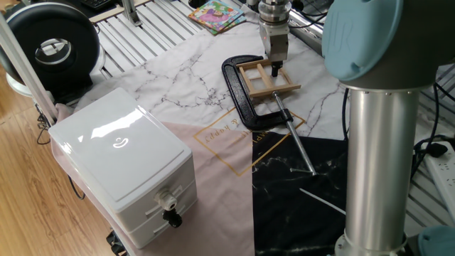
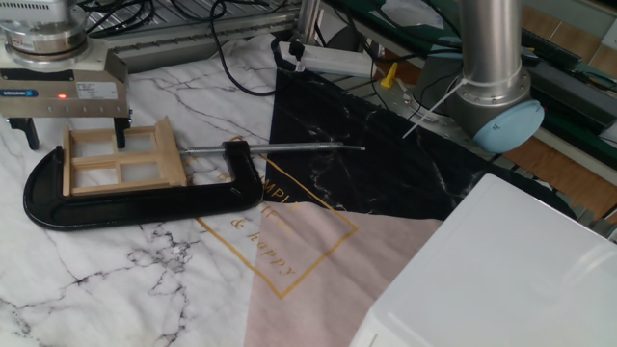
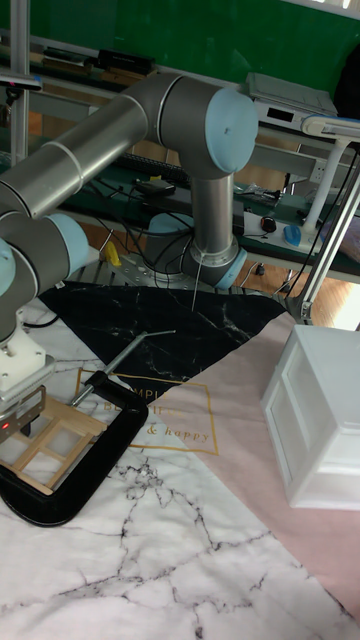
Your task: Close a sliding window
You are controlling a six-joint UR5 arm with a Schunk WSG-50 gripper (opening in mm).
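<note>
At the far end of the marble-patterned table [image 2: 145, 280], the sliding window [image 2: 120, 159] lies flat inside the mouth of a black C-clamp [image 2: 125, 204], its light-wood frame pressed between the clamp's curved back and the screw pad. The clamp's long steel screw rod [image 2: 289, 148] reaches out over the black section of the mat [image 2: 386, 173].

Much of the tool [image 2: 73, 133] is hard to read. Seen from the other fixed view, its grey body is cut off by the left edge, and only two dark fingers [image 2: 122, 132] hang below it. One finger comes down onto the window's far rail near the middle bar; the other stands outside the frame, beyond the clamp's bend at the picture's left edge. Seen from one fixed view, the tool [image 1: 276, 67] is small and its tips merge with the wood, so whether the near finger actually touches the rail cannot be told. From the tall fixed view the tool [image 3: 25, 425] is partly cut off by the left edge. The fingers are spread wide apart and hold nothing between them.

A white plastic drawer box [image 1: 124, 167] stands well apart from the window, cut off at the corner in the other fixed view. The arm's column [image 1: 377, 149] blocks the right side of one fixed view.
</note>
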